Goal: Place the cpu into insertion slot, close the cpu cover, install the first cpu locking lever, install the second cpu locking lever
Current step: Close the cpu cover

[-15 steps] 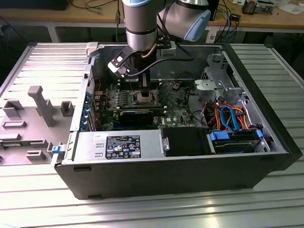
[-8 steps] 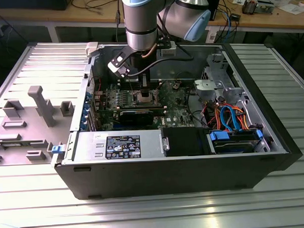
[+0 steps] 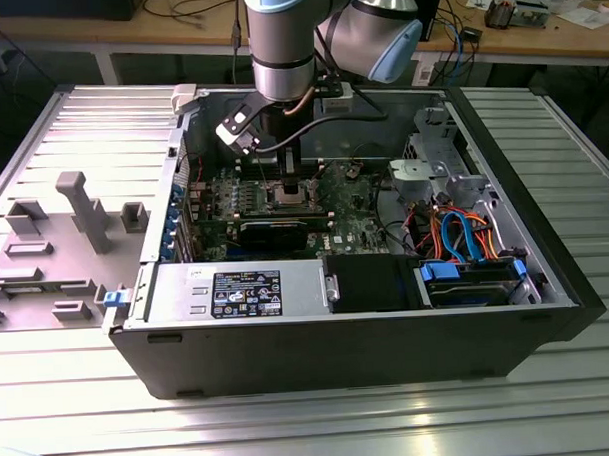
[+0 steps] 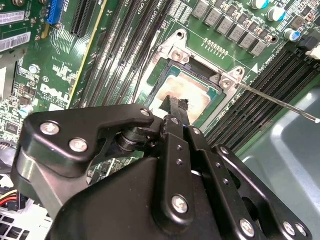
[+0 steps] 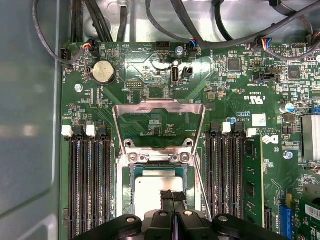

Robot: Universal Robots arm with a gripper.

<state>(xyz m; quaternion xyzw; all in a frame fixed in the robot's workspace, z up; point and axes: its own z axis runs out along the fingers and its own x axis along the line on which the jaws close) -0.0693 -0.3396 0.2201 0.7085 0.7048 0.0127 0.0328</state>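
Observation:
The cpu (image 5: 150, 192) lies flat in the insertion slot (image 5: 131, 172) on the green board, its silver-grey top showing. The same cpu (image 4: 192, 95) sits inside the slot's silvery rim (image 4: 172, 50) in the second wrist view. The cpu cover (image 5: 159, 106) is swung open, away from the slot. One thin locking lever (image 4: 280, 104) sticks out free beside the slot. My gripper (image 5: 173, 196) hovers just over the cpu's edge, its black fingers pressed together with nothing between them. In the exterior view the gripper (image 3: 287, 171) reaches down into the case over the slot (image 3: 286, 195).
Long black memory slots (image 5: 90, 185) flank the socket on both sides. Cables (image 5: 210, 30) run along the case wall beyond the board. A power supply (image 3: 237, 290) and a drive cage (image 3: 466, 277) fill the front of the open case (image 3: 546, 270).

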